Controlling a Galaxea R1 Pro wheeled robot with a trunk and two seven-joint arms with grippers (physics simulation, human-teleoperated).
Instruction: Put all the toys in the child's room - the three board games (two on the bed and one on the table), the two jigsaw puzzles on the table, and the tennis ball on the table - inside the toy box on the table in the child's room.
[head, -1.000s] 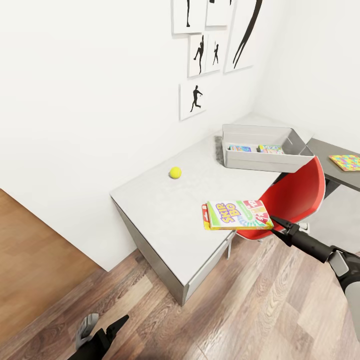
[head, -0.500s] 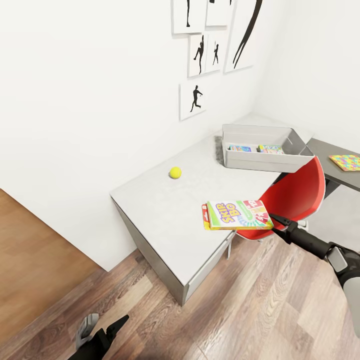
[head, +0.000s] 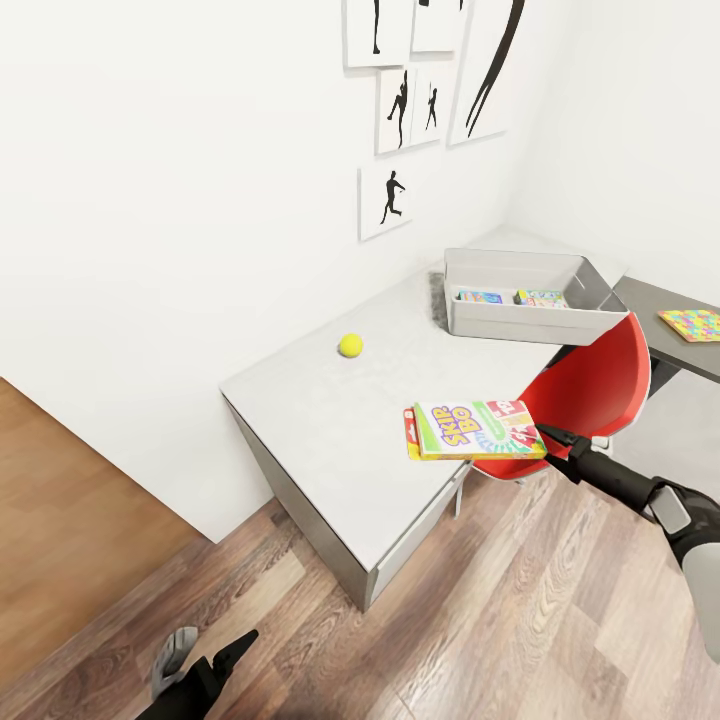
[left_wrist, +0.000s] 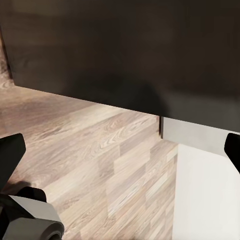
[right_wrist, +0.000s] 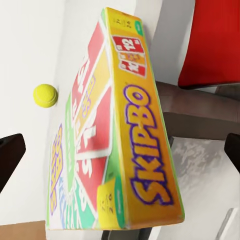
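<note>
The Skip-Bo board game (head: 475, 430) lies flat at the front edge of the pale table (head: 330, 420), partly overhanging it. My right gripper (head: 543, 432) is at its right end, open. In the right wrist view the box (right_wrist: 100, 150) sits between the widely spread fingertips (right_wrist: 11, 160). The tennis ball (head: 350, 345) rests further back on the table, also seen as the yellow ball (right_wrist: 45, 95). The grey toy box (head: 500, 322) stands in the corner, with a small blue game (head: 480, 296) and a green illustrated box (head: 543, 298) inside. One jigsaw puzzle (head: 692, 324) lies on the dark grey section. My left gripper (head: 205, 655) hangs low over the floor, open and empty.
A red chair (head: 590, 390) is pushed under the table just right of the Skip-Bo box, close under my right arm. Black silhouette pictures (head: 385, 200) hang on the white wall. Wood-plank floor (head: 520, 600) spreads in front of the table.
My right gripper has crept slightly up and towards the Skip-Bo box's end. The box, the ball and the left arm have not moved.
</note>
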